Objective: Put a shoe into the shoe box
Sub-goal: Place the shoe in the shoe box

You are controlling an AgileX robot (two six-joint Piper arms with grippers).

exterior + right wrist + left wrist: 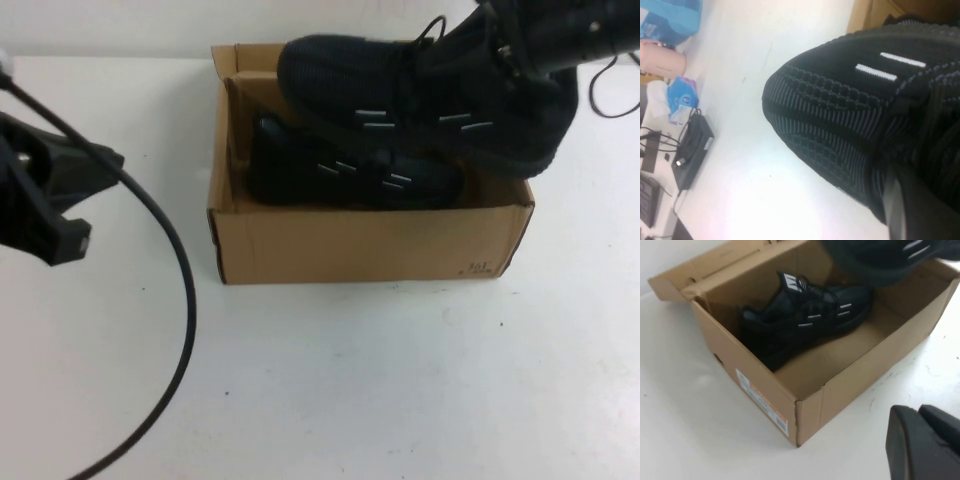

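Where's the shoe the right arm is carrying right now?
In the high view the shoe hangs in the right gripper over the far right part of the open shoe box, above its twin inside; the left gripper is moving at the left.

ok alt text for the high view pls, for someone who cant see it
The right claw holds a black shoe over an open brown shoe box, where a matching second shoe already lies. The left claw is moving at the left above the white table.
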